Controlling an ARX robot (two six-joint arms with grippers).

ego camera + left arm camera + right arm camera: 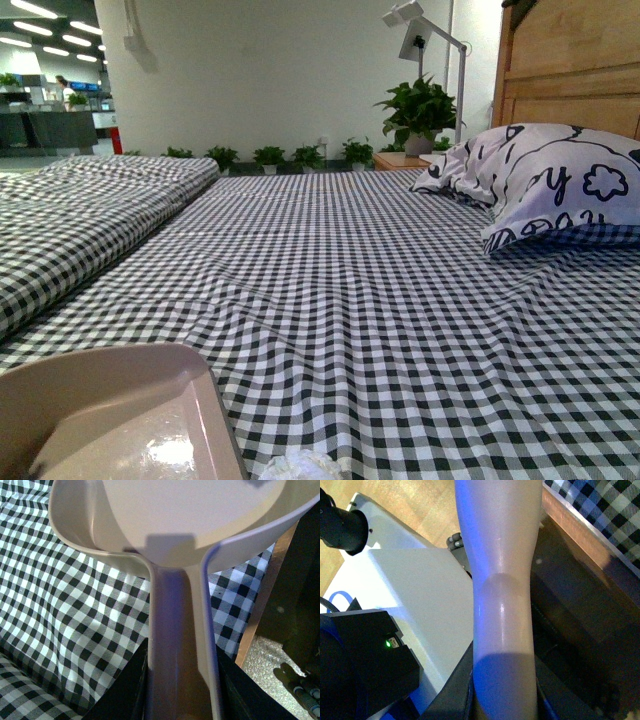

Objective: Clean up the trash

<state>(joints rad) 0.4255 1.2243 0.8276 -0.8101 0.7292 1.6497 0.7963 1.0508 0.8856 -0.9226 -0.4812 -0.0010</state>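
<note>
Your left gripper (181,690) is closed around the long handle of the dustpan (180,525); in the left wrist view you see the dark jaws pressed against both sides of the handle, with the pan's pale scoop spreading out beyond it above the checked bedsheet (70,625). Your right gripper (504,700) is likewise clamped on a smooth, pale handle (502,580) that runs straight away from the camera; what sits at its far end lies outside the picture, so you cannot tell which tool it is. Behind that handle you see the robot's white base (415,595), a black box with a small green light (387,643), a strip of wooden floor (415,500) and the wooden edge of the bed (580,535) with a corner of the checked sheet above it.

In the front view, the dustpan fills the lower left corner, its inner face shiny. The trash (300,466), a crumpled white wad, lies on the sheet at the very bottom edge of that view, just beside the pan's right rim and only partly in the picture. Further back you see a folded checked blanket (90,200) on the left, a patterned pillow (550,180) against the wooden headboard (570,60) on the right, and a row of small potted plants (290,156) along the white wall (260,70).
</note>
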